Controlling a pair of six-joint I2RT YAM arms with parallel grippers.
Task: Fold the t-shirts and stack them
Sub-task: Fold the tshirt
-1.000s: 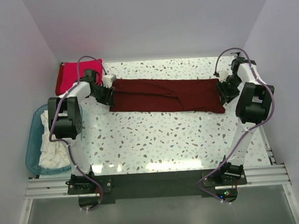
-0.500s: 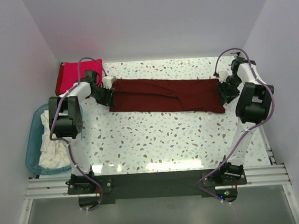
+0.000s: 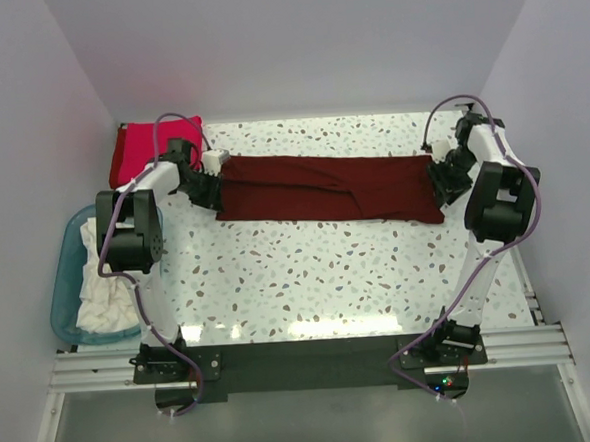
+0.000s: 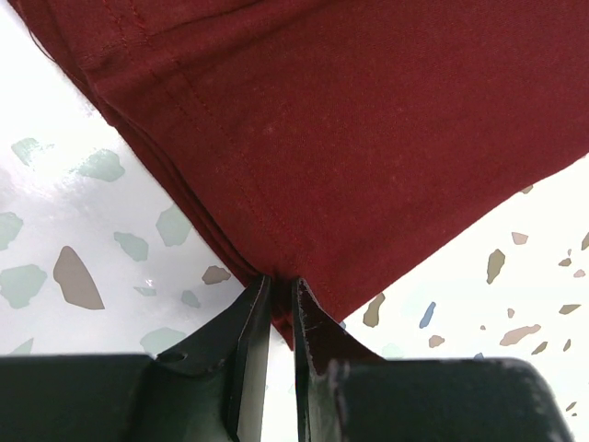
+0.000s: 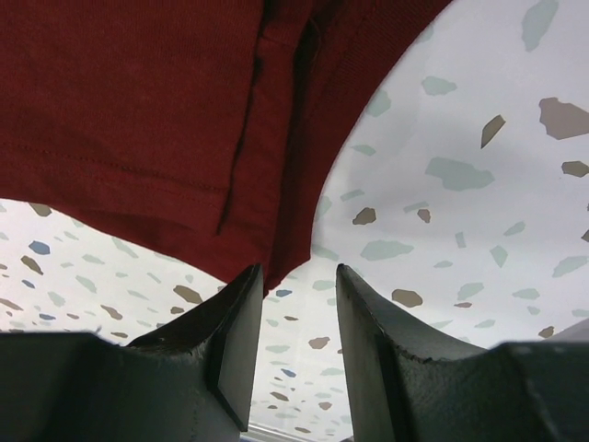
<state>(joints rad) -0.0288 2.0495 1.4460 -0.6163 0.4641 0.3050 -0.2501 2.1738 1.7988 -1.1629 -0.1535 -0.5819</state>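
Observation:
A dark maroon t-shirt lies folded into a long strip across the far half of the speckled table. My left gripper is at its left end. In the left wrist view the jaws are pinched together on the corner of the maroon cloth. My right gripper is at the strip's right end, open. In the right wrist view the corner of the shirt reaches the tip of the left finger, and bare table shows in the gap of the gripper. A crimson-red t-shirt lies folded at the far left corner.
A translucent blue tub hangs off the table's left edge with crumpled white t-shirts inside. White walls close in on the left, right and back. The arm bases stand on the rail at the near edge.
The left gripper's jaws have closed on the left corner of the maroon t-shirt. The right gripper and the shirt have hardly moved.

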